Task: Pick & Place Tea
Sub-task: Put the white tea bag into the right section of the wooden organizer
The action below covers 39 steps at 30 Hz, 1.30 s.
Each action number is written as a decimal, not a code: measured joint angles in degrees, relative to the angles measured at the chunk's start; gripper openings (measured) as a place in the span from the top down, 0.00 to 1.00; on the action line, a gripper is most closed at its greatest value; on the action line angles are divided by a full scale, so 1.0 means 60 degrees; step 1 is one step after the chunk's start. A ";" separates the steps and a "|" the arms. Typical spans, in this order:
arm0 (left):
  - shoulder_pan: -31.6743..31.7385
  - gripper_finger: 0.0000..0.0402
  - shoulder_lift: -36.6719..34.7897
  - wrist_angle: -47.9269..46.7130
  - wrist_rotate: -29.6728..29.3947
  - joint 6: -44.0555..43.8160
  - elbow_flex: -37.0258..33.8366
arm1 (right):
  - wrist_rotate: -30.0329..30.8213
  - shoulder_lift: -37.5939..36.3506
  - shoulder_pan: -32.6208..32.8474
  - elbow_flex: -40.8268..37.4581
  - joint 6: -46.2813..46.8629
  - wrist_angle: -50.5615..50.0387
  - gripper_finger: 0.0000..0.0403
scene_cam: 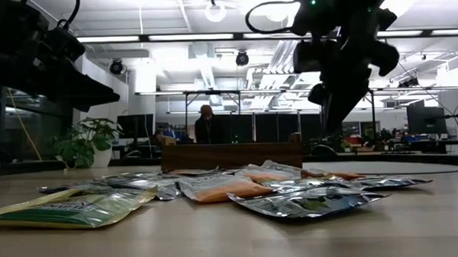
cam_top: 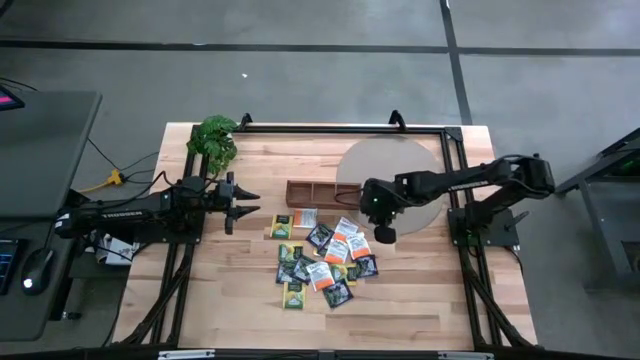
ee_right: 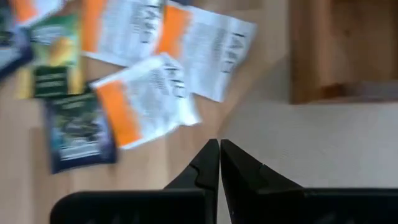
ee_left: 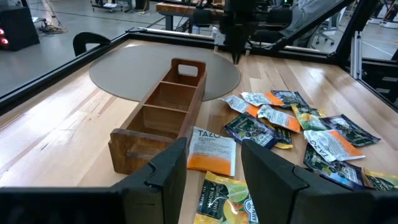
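Several small tea sachets (cam_top: 320, 258), dark green, yellow-green and orange-white, lie flat in a loose heap on the wooden table, just in front of the brown three-compartment tray (cam_top: 312, 190). My right gripper (ee_right: 219, 149) is shut and points steeply down above the table at the heap's right edge, beside two orange-white sachets (ee_right: 146, 99); it hangs clear of them (scene_cam: 331, 113). My left gripper (ee_left: 214, 168) waits open at the table's left, roughly level, pointing toward the tray (ee_left: 165, 102) and the sachets (ee_left: 292, 124).
A round grey mat (cam_top: 400, 170) lies under the tray's right end at the far right. A leafy green plant (cam_top: 213, 140) stands at the far left corner. A black frame (cam_top: 455, 150) runs along the table's edges. A person shows in the room behind (scene_cam: 206, 122).
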 joint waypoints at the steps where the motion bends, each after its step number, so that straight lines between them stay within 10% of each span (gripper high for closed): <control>1: 0.0000 0.63 -0.0003 0.0000 0.0000 0.0000 0.0000 | -0.0179 -0.0003 0.0035 0.0000 -0.0004 0.0012 0.97; 12: -0.0001 0.63 -0.0004 0.0000 -0.0003 0.0002 0.0000 | 0.0152 -0.0033 0.0918 0.0004 -0.1295 0.1173 0.95; 26: 0.0002 0.63 -0.0004 0.0000 -0.0003 0.0002 0.0000 | 0.0415 0.0701 0.1010 0.0007 -0.1351 0.1159 0.56; 39: -0.0001 0.63 0.0000 0.0000 0.0001 0.0003 0.0000 | 0.0924 0.2004 0.0973 0.0004 -0.1524 0.1325 0.54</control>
